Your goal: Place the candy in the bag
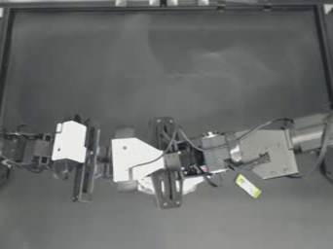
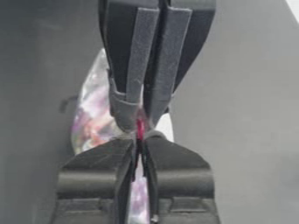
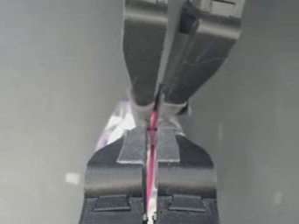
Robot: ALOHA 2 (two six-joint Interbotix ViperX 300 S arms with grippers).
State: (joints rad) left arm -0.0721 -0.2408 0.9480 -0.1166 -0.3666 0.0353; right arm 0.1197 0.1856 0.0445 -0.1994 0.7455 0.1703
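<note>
Here, low in the middle of the top view, the left gripper [image 1: 170, 165] and right gripper [image 1: 185, 163] are both clamped on the bag [image 2: 93, 118], pinching its pink seal strip [image 3: 153, 131]. The candy [image 1: 248, 186] lies on the desk [image 1: 162, 73], lower right, apart.

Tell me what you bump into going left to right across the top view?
Left arm → left gripper and right gripper meeting nose to nose, both pinching the bag → candy lying on the table → right arm.

Top view straight down; both wrist views close, facing, sharing bag [image 2: 93, 118] seal.
</note>
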